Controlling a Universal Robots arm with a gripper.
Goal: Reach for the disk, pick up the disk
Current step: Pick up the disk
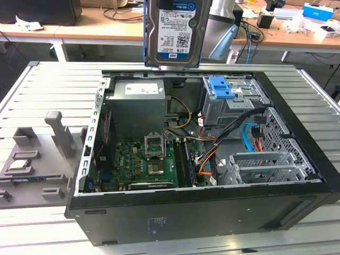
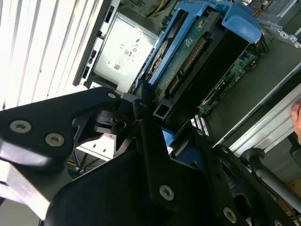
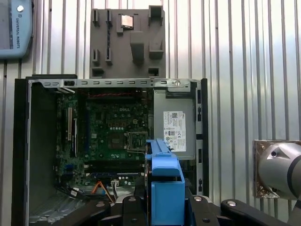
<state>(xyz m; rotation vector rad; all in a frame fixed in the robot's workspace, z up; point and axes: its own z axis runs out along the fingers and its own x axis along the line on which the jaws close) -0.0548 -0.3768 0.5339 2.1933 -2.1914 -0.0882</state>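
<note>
The disk (image 1: 175, 32) hangs upright in the air above the back of the open computer case, its white label with a blue band facing the exterior camera. Blue rails run along both of its sides. In the second wrist view the disk (image 2: 188, 52) shows its green circuit-board underside between the blue rails, and my gripper (image 2: 164, 123) is shut on its near end. In the first wrist view the disk (image 3: 164, 186) is seen edge-on as a blue rail, held between the black fingers (image 3: 136, 197) of my gripper (image 3: 164, 203).
The open black computer case (image 1: 202, 212) lies on a slatted metal table, below the disk. Inside are a power supply (image 1: 135, 103), a motherboard and a drive cage with a blue latch (image 1: 221, 87). A grey fixture plate (image 1: 32, 164) holds a small chip (image 1: 18, 163) at the exterior view's left. Part of a hand (image 2: 296, 122) shows.
</note>
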